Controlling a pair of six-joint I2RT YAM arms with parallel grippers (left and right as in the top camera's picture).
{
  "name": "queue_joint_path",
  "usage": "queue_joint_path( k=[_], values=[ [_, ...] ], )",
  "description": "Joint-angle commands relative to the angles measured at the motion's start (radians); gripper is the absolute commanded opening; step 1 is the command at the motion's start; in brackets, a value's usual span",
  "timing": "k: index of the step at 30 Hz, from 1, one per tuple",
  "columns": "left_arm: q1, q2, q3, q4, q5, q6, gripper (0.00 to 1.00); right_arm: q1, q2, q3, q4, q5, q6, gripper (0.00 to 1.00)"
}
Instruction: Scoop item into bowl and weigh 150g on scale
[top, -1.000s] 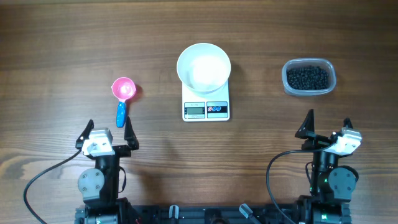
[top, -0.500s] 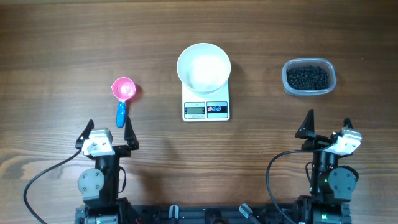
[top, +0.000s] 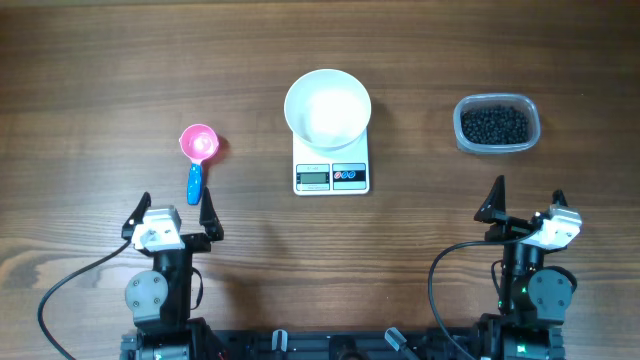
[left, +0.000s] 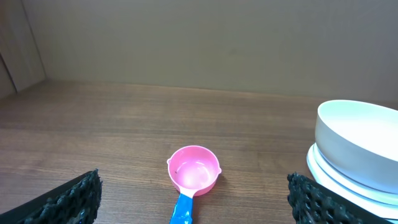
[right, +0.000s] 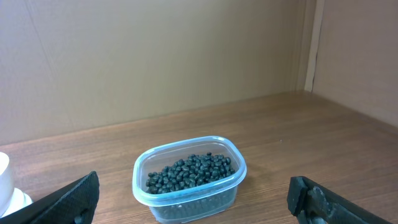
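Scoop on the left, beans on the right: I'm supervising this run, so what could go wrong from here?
The scoop lies left of the scale, the tub of beans right; a loaded scoop crossing could spill. The bowl overhangs the scale's rear edge, so a knock might tip it. The tub may slide when dug into.

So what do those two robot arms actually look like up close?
They match. The left gripper and right gripper each have two black, pointed fingers with bumpy pads, mounted on a white block above a round grey joint. A black cable curves off each arm.
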Motion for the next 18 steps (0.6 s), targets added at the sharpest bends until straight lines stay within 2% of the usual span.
queue_joint_path(
  k=[1,6,12,16,18],
  values=[
    [0.008,-0.007,-0.006,-0.001,-0.002,-0.017,1.00,0.003,-0.008,-0.001,0.021,-0.016,0.007,1.00],
    [0.008,-0.007,-0.005,0.082,-0.002,-0.017,1.00,0.003,-0.008,0.002,0.056,-0.107,0.029,1.00],
    [0.008,-0.006,0.044,0.078,-0.002,-0.017,1.00,0.003,0.049,0.055,0.055,-0.267,-0.008,1.00],
    [0.008,0.059,0.171,-0.008,-0.002,-0.017,1.00,0.003,0.136,0.123,0.050,-0.318,-0.007,1.00],
    [0.008,0.138,0.265,-0.067,-0.001,-0.017,1.00,0.003,0.236,0.204,0.047,-0.325,-0.007,1.00]
  ],
)
